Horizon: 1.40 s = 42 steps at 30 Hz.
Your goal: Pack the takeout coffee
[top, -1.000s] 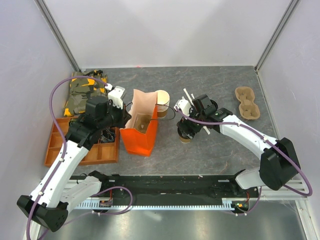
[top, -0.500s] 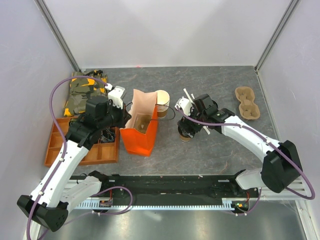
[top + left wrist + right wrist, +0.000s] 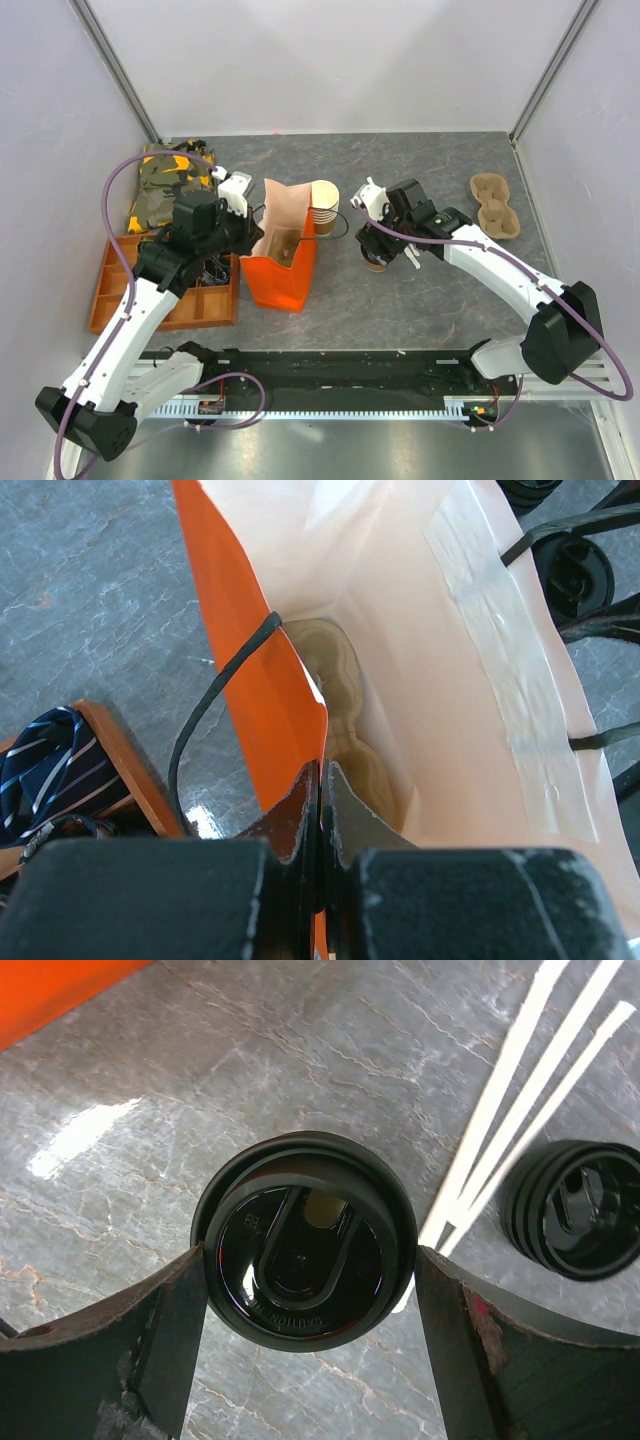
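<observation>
**Reader:** Left arm, pose?
**Legend:** It rises from its base at the near-left edge with the elbow lifted and the wrist turned rightward to the orange bag (image 3: 280,272). The left gripper (image 3: 320,780) is closed tight on the rim of the bag's left wall, with the paper pinched between both fingers. The bag stands upright with its mouth open.

**Reader:** Bag interior?
**Legend:** A tan pulp carrier (image 3: 335,670) lies at the bottom, as the left wrist view shows.

**Reader:** Right arm, pose?
**Legend:** It runs from the near-right base diagonally forward and left. The forearm is extended and the wrist is bent down over the middle of the grey table (image 3: 440,300). The right gripper (image 3: 312,1290) points down at a slant, its fingers (image 3: 170,1340) set wide apart.

**Reader:** What do those fingers hold?
**Legend:** The takeout coffee (image 3: 303,1260). One pad meets each side of the cup at the black lid, and the lid fills the gap between them. The views do not show whether the cup's base touches the table.

**Reader:** Position of the coffee?
**Legend:** It is outside the bag, to its right and apart from it. It is nearer the arms than the stack of lidless cups (image 3: 323,208), which stands against the bag's far-right corner. In the right wrist view, white sticks (image 3: 520,1110) and a loose black lid (image 3: 575,1210) lie just to the cup's right
</observation>
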Motion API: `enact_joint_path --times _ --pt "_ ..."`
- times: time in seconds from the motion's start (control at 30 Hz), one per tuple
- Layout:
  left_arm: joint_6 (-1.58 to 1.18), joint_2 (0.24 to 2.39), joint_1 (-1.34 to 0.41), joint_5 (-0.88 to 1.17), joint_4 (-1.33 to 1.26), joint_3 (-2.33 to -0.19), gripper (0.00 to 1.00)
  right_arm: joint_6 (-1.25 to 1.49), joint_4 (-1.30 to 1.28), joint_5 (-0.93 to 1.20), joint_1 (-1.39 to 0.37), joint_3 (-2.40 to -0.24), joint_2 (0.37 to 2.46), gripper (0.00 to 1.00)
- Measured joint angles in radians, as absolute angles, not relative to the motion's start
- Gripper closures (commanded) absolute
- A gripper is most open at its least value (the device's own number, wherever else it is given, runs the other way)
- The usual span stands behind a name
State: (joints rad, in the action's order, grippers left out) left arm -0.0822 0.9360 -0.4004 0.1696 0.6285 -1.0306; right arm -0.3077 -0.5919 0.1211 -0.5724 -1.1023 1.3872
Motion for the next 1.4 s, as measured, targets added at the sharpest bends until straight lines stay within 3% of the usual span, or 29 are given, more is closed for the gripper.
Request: enact_joint_path --times 0.93,1.4 --pt "-0.082 0.954 -0.392 0.239 0.619 -1.031 0.98 -0.205 -0.652 0.068 -0.583 -1.173 1.452 0.41" --pt "-0.081 0.954 -0.392 0.239 0.618 -1.031 0.98 -0.237 -0.567 0.075 -0.583 -1.118 1.463 0.27"
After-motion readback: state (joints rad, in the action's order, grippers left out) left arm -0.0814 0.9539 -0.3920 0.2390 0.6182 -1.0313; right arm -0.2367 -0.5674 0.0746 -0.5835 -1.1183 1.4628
